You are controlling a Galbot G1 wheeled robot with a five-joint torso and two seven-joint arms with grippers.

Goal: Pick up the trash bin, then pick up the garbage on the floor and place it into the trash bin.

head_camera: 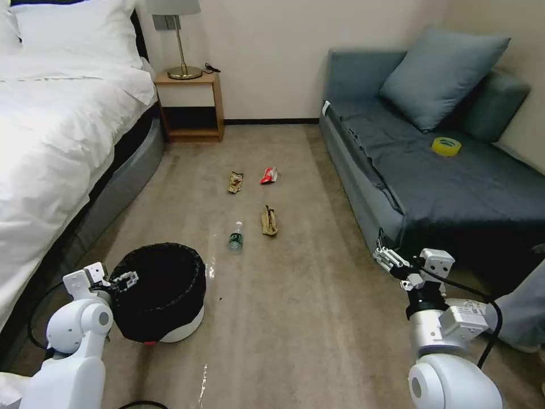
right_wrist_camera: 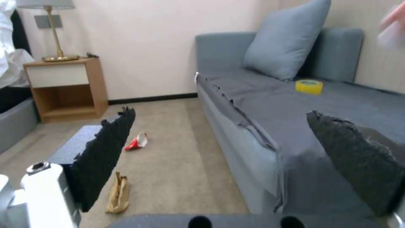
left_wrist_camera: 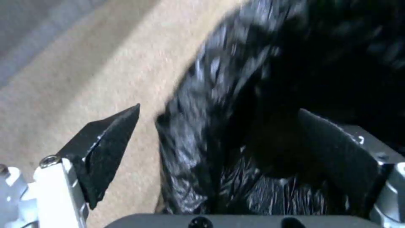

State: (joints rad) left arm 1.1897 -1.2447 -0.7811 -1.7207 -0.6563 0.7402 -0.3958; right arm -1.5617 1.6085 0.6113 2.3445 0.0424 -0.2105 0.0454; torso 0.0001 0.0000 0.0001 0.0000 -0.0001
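Note:
The trash bin [head_camera: 180,328], white with a crinkled black bag [left_wrist_camera: 211,104] over its rim, stands on the carpet at the front left. My left gripper [head_camera: 128,278] is open at the bin's near-left rim [left_wrist_camera: 219,139]: one finger [left_wrist_camera: 105,148] is outside the rim and the other [left_wrist_camera: 337,152] is inside. The garbage lies on the floor ahead: a clear bottle [head_camera: 236,237], a tan wrapper [head_camera: 269,220] [right_wrist_camera: 119,193], a red-white packet [head_camera: 269,175] [right_wrist_camera: 137,142] and a gold-brown packet [head_camera: 235,182]. My right gripper [head_camera: 389,258] [right_wrist_camera: 219,142] hangs open beside the sofa's front corner, holding nothing.
A white bed [head_camera: 51,142] runs along the left. A grey sofa [head_camera: 454,187] with a yellow tape roll [head_camera: 446,146] runs along the right. A wooden nightstand [head_camera: 190,105] with a lamp stands at the back wall. Carpet lies open between bed and sofa.

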